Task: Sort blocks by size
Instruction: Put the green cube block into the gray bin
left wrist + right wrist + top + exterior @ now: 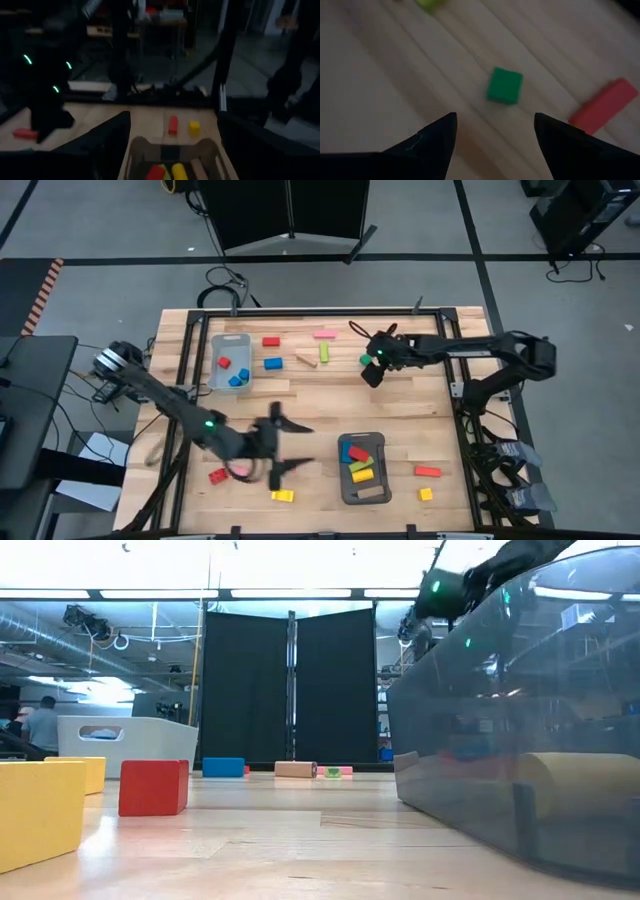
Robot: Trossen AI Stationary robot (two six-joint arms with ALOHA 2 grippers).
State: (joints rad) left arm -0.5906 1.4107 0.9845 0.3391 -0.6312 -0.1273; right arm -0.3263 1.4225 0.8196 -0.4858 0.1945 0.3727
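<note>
The right end effector (372,370) is seen over the far half of the worktop (400,405), its fingers spread wide with nothing between them. In the right wrist view the two dark fingers (435,137) frame bare wood, and a small green cube (504,85) lies just ahead of the gap, untouched. A red bar (605,106) lies near it, and a blurred yellow-green piece shows at the frame's edge. In the high view the green cube (365,360) is just beside the end effector, at about 11 o'clock from it.

The left end effector (283,445) is held over the near half of the worktop, its fingers splayed wide and empty. At 3 o'clock from it stands a grey tray (362,468) holding red, blue, green and yellow blocks. At 9 o'clock from it a red block (217,475) lies by the arm, and at 6 o'clock a yellow block (283,496) lies near the front edge.

A second grey tray (231,362) stands at the far left and holds a red and blue blocks. Beside it, at 3 o'clock, lie a red block (271,341), a blue block (273,364), a plain wood bar (306,360), a pink bar (326,334) and a yellow-green bar (324,353). At the near right a red bar (428,472) and a yellow cube (426,494) lie loose.
</note>
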